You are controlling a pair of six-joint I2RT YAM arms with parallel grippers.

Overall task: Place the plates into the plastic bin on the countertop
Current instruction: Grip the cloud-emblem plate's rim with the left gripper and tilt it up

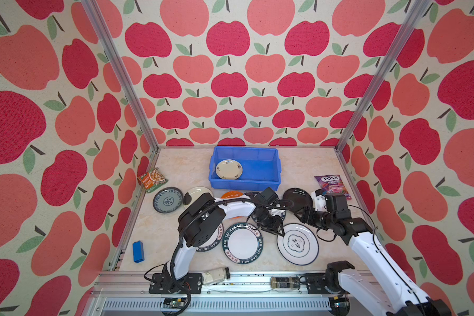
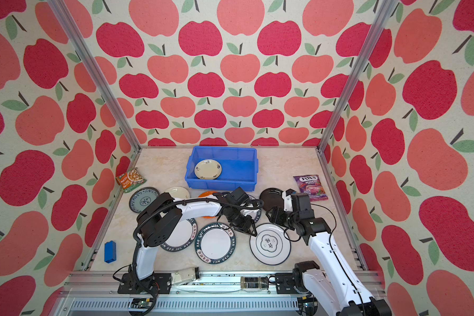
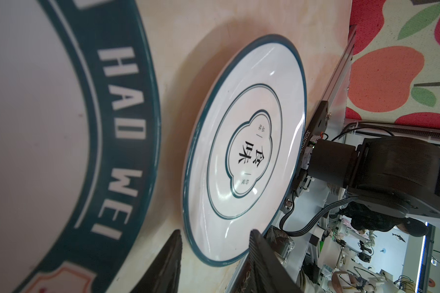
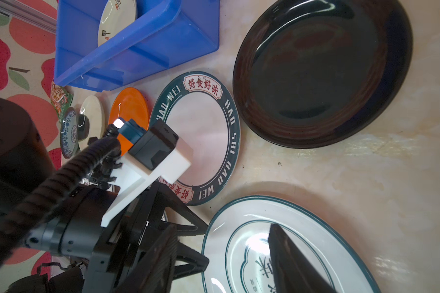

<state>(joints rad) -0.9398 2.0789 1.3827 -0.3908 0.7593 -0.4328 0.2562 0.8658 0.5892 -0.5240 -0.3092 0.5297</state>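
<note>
One cream plate (image 1: 228, 169) is seen in the plastic bin (image 1: 244, 184); eight more are left on the worktop (image 1: 162, 240). The emblem plate (image 3: 241, 152) rim is straddled by the left claw (image 3: 216, 232), part-open, nothing gripped. The right claw (image 4: 222, 228) is seen wide, empty, above it. Next, judged: rim pinched, plate lifted to bin.

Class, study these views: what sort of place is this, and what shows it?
Probably a robot test cell staged as a kitchen: metal frame, apple-print walls, arms bolted beside a countertop holding plates and a bin.

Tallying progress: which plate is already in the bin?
The cream plate, lying flat inside the plastic bin; the rest lie out on the countertop.
</note>
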